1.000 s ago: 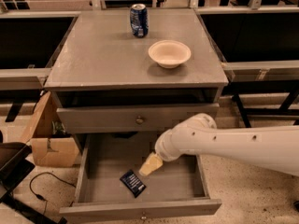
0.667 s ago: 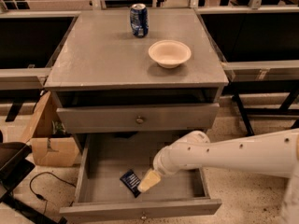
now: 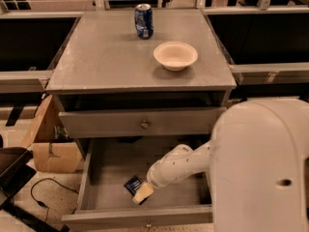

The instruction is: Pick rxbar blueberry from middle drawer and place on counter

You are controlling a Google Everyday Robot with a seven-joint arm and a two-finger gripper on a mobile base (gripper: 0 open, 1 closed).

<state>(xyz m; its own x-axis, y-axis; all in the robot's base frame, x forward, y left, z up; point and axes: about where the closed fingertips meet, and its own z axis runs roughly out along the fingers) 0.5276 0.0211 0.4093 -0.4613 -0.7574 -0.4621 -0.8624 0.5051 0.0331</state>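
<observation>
The middle drawer (image 3: 104,170) is pulled open at the bottom of the cabinet. The rxbar blueberry (image 3: 131,184), a small dark navy bar, lies on the drawer floor near the front. My gripper (image 3: 143,193) reaches down into the drawer from the right and sits right on the bar's right end, covering part of it. The white arm fills the lower right of the view. The counter (image 3: 106,52) is the grey cabinet top above.
A blue soda can (image 3: 144,21) stands at the back of the counter and a cream bowl (image 3: 175,55) sits to its right. The upper drawer (image 3: 140,123) is closed. A cardboard box (image 3: 53,149) and a cable lie on the floor at left.
The arm has swung further left and down into the drawer, and the gripper has come onto the bar. The arm now covers much more of the lower right.
</observation>
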